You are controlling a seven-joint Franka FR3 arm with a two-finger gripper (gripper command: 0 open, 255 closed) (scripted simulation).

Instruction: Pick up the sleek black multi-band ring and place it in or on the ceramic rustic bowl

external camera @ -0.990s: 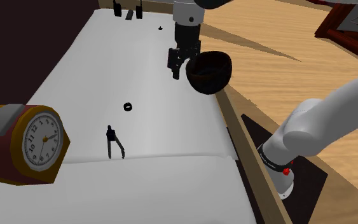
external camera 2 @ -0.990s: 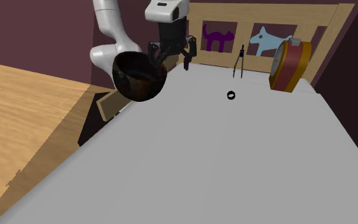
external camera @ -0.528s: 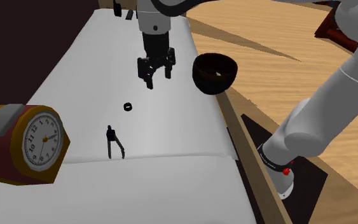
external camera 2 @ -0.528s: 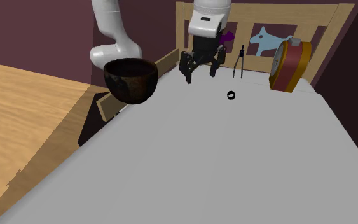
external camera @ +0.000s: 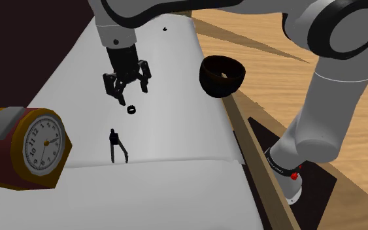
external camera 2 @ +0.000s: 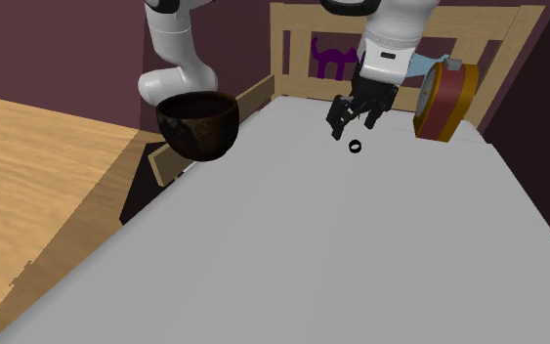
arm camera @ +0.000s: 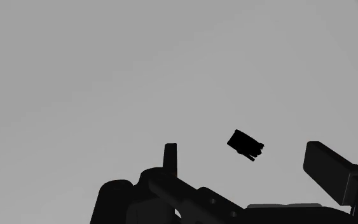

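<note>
The multi-band ring (external camera: 131, 109) is a tiny, all-black band lying on the white bed surface (external camera: 176, 131), left of centre in the shoulder view and a little above the middle of the second exterior view. I judge it light and rigid, with no give under pressure, and probably smooth enough to slip or skitter away if the fingers close off-centre. Being so low against the bedding, it offers little to grip (in the wrist view it reads as a short dark block rather than an open hoop, so its exact lie is hard to tell). The best hold looks like a pinch across its outer width, one finger on each side, with the fingertips brought right down to the sheet so they catch the band rather than pass over it. The surface may be soft, so pressing down a little should do no harm.

The gripper (external camera: 134, 95) hangs just above the ring, up and slightly left of it in the shoulder view, pointing downwards. Its two black fingers are spread well apart, far wider than the ring, and they hold nothing and touch nothing. In the wrist view the ring sits in the gap between them, clear of both, closer to the broader-looking finger.

The dark brown bowl (external camera: 220, 75) stands well apart, at the bed's edge, upper right of centre in the shoulder view.
</note>
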